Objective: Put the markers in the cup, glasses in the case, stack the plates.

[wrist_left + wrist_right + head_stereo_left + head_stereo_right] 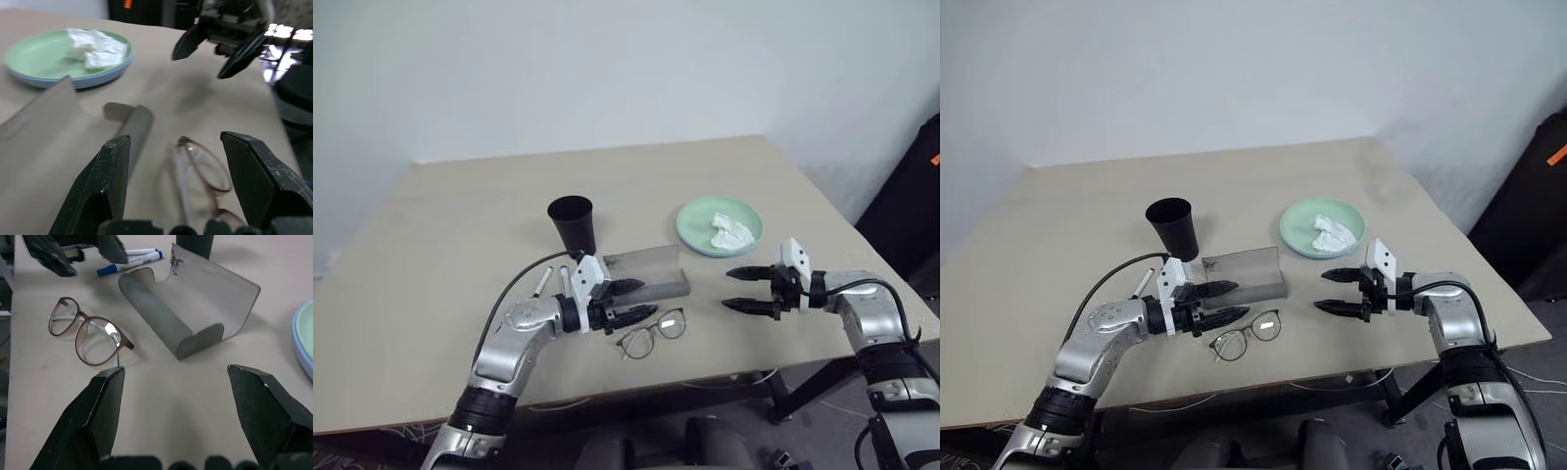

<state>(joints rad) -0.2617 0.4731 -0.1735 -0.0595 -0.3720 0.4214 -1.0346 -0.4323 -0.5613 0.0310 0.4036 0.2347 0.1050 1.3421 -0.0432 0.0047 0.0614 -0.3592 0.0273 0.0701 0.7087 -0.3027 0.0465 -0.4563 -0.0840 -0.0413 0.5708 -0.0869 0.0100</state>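
The glasses [652, 332] lie on the table just at four o'clock of the empty, spread-fingered left gripper [628, 302], long axis running across toward the equally empty, spread right gripper [744, 291], which is farther off at three o'clock.

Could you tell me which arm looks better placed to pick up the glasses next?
Probably the left. The left gripper is open right beside the glasses, which lie on the table in front of the open case. The right gripper is also open, but farther off.
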